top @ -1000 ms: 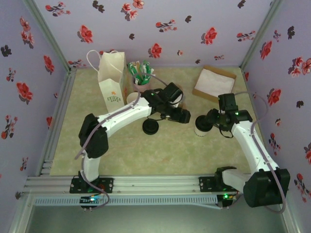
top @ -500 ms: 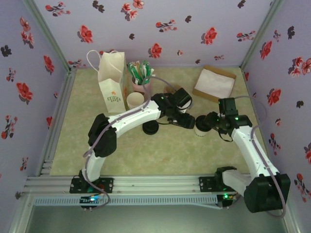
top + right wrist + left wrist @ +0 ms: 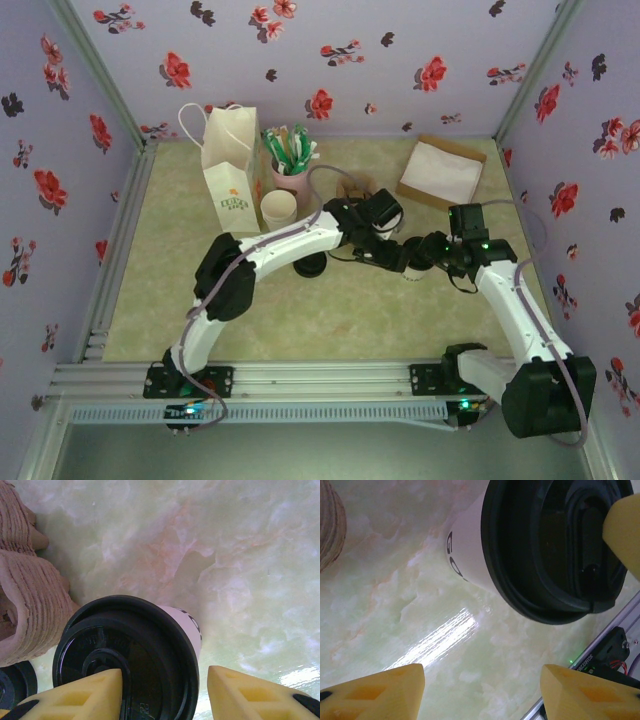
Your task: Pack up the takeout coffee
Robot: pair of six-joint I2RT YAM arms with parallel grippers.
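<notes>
Three floral walls, green marbled tabletop, lidded takeout coffee

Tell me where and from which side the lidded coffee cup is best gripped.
Probably best by the white paper wall of the takeout coffee just under its black lid, approached from above, jaws closing sideways. It stands upright and round, the wider lid acts as a stop, and the pulp carrier sits close on one side.

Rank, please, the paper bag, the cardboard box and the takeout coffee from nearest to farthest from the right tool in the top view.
1. takeout coffee, at the right tool.
2. cardboard box, back right.
3. paper bag, back left.
</notes>
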